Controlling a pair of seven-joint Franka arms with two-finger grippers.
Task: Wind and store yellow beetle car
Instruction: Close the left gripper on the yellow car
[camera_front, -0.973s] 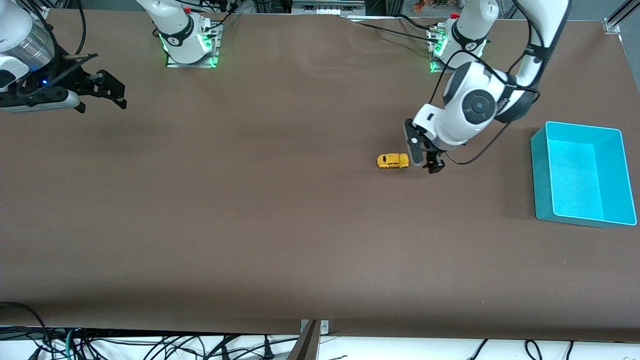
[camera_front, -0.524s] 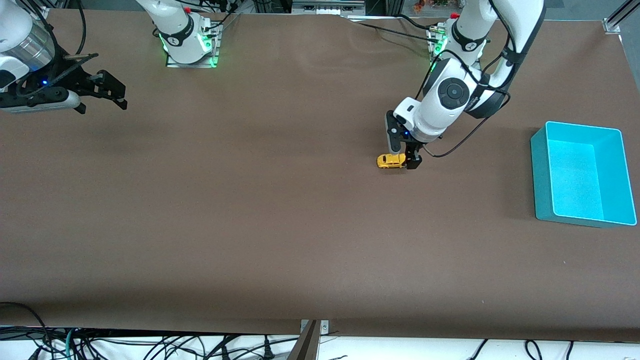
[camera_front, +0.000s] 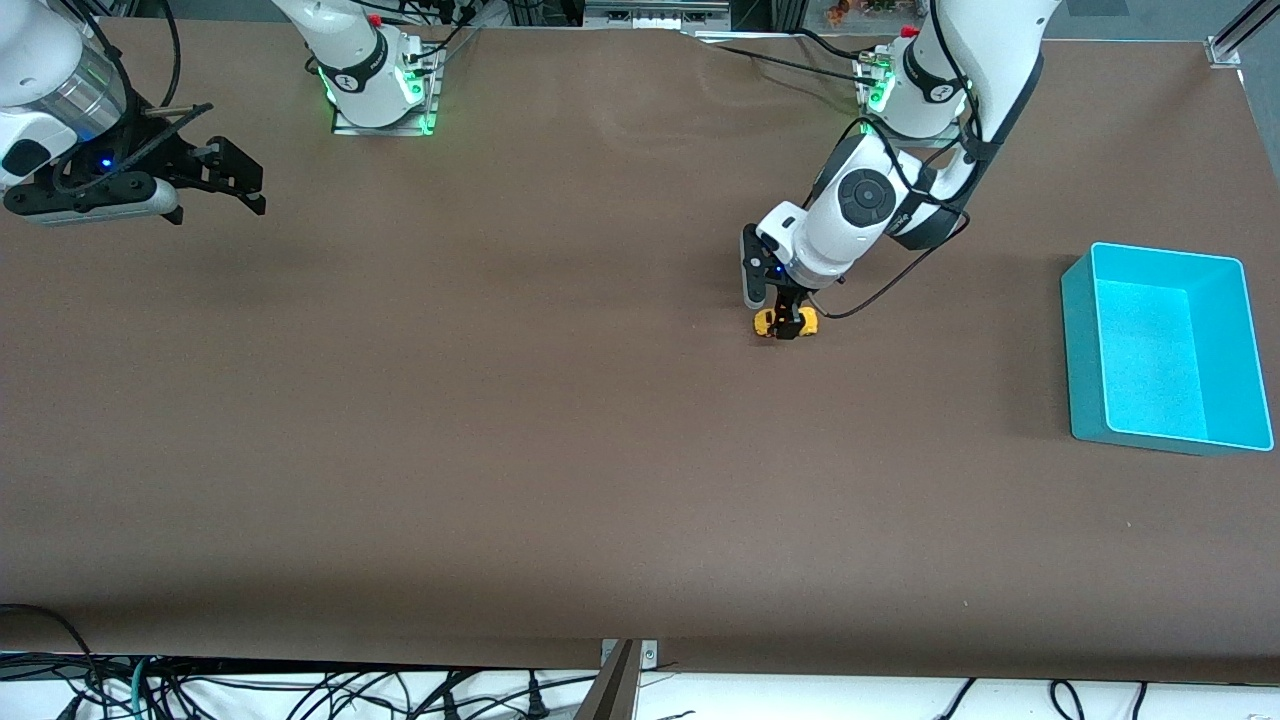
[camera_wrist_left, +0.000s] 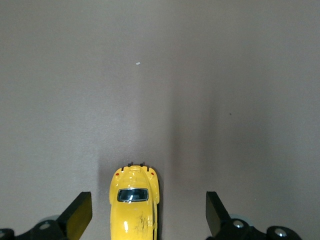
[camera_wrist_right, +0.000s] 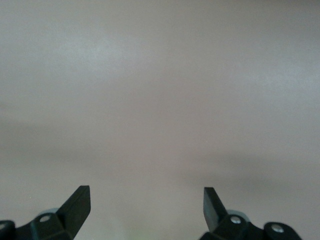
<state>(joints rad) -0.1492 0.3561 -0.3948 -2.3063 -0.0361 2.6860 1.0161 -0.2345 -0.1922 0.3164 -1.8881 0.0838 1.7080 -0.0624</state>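
Note:
The yellow beetle car (camera_front: 770, 323) sits on the brown table near its middle, toward the left arm's end. My left gripper (camera_front: 787, 326) is down over it, open, with a finger on either side. In the left wrist view the car (camera_wrist_left: 134, 205) lies between the two fingers (camera_wrist_left: 80, 212), closer to one of them and touching neither. My right gripper (camera_front: 238, 185) is open and empty, held above the table at the right arm's end; the right wrist view (camera_wrist_right: 145, 207) shows only bare table between its fingers.
A teal bin (camera_front: 1080, 340) stands empty at the left arm's end of the table. The two arm bases (camera_front: 380, 90) stand along the edge farthest from the front camera. Cables hang below the edge nearest to it.
My left gripper has moved from beside the car to directly over it, its open fingers now on either side of the car. The car has stayed in place. The right gripper shifted slightly.

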